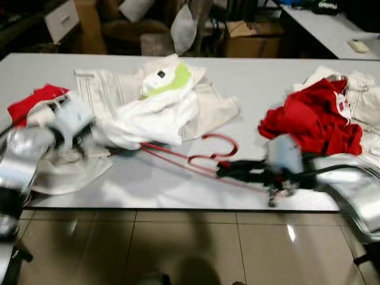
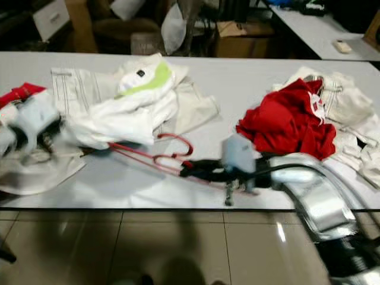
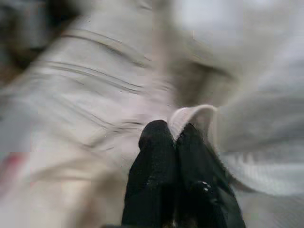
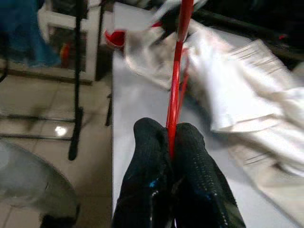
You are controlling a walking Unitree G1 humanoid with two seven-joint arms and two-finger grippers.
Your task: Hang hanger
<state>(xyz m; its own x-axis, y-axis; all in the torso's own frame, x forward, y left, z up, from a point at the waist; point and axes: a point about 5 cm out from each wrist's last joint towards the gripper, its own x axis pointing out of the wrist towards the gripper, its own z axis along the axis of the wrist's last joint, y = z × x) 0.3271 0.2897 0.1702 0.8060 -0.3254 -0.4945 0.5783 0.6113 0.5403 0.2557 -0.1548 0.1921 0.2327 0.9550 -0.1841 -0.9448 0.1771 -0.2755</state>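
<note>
Hanger [image 1: 202, 155], red, is held above white table [image 1: 255, 89], partly under white garment [image 1: 155, 116]. Right gripper [image 4: 171, 142] clamped on its wire. Left gripper [image 3: 172, 137] pinches edge of garment.

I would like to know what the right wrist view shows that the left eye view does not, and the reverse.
Right wrist view: a close look at the right gripper, shut on the hanger, and a black stand on the floor beside the table.

Left eye view: the hanger's hook held above the table, a red pile on the right, boxes behind, and the left gripper at the white clothes.

Both: hanger, white clothes, table, tiled floor.
</note>
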